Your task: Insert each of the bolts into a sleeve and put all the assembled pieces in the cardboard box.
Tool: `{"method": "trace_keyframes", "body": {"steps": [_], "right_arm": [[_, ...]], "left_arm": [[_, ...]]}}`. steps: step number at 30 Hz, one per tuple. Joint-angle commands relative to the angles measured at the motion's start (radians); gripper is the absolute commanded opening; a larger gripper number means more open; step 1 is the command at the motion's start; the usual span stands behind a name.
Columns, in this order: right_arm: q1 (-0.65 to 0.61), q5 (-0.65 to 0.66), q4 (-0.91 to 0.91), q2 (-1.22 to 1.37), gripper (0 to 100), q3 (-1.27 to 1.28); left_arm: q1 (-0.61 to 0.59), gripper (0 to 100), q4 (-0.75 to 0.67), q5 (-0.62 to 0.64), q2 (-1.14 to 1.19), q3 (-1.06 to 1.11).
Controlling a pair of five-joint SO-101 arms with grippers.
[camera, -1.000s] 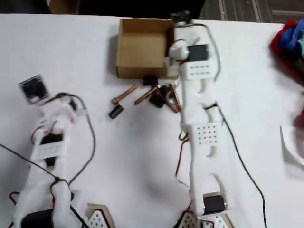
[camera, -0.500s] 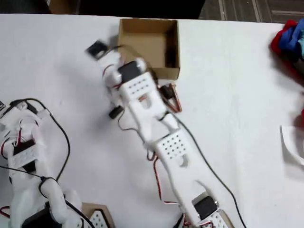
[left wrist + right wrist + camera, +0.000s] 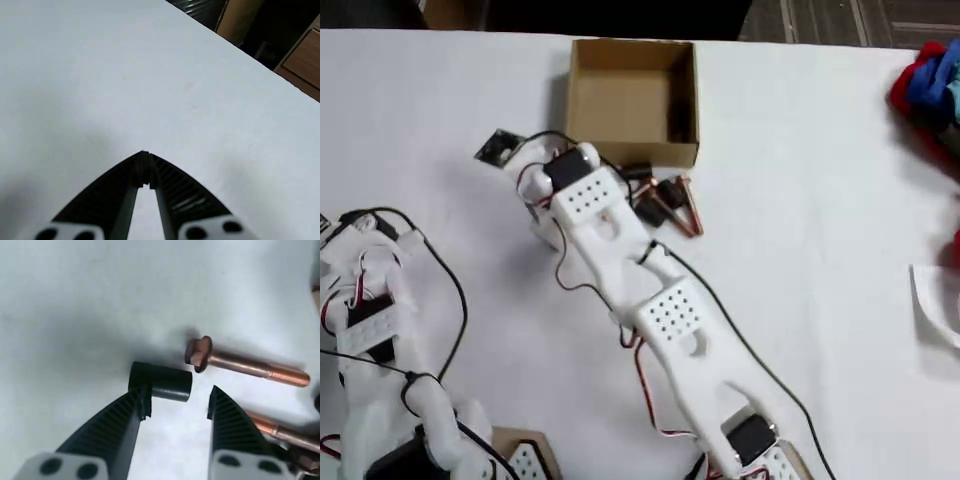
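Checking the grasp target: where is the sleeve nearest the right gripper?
Right wrist view: the sleeve lies just ahead of the open right gripper, beside the head of a bolt.

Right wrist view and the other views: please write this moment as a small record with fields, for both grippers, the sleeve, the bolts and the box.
right gripper: open, at the black sleeve, which lies mostly between its fingers
black sleeve: lying on the table, no bolt sticking out
nearest bolt: lying flat, head close to the sleeve
second bolt: partly behind one finger
left gripper: shut, over bare table
cardboard box: open, nothing seen inside
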Motion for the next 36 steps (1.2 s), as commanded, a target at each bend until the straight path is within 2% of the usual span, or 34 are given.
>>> {"method": "trace_keyframes", "body": {"steps": [1, 12, 16, 20, 27, 29, 34, 36], "right_arm": [[-0.01, -0.011, 0.01, 0.018, 18.3, -0.006], [-0.042, 0.0, -0.016, 0.056, 18.0, -0.003], [-0.093, 0.081, 0.019, 0.058, 18.0, 0.006], [-0.119, 0.098, 0.019, 0.056, 18.0, 0.031], [-0.107, 0.098, 0.019, 0.054, 17.9, 0.077], [-0.101, 0.098, 0.019, 0.05, 15.5, 0.068], [-0.067, 0.089, 0.019, 0.013, 1.3, 0.035], [-0.045, 0.08, 0.019, -0.013, 2.5, 0.017]], "left_arm": [[-0.003, 3, -0.018, 0.0, -0.002, -0.041], [0.02, 3, -0.026, 0.0, -0.002, -0.025], [0.02, 3, -0.026, 0.0, -0.002, -0.025], [0.02, 3, -0.026, 0.0, -0.002, -0.025], [0.02, 3, -0.026, 0.0, -0.002, -0.025], [0.02, 3, -0.026, 0.0, -0.002, -0.025], [0.02, 3, -0.026, 0.0, -0.002, -0.025], [0.02, 3, -0.026, 0.0, -0.002, -0.024]]}}
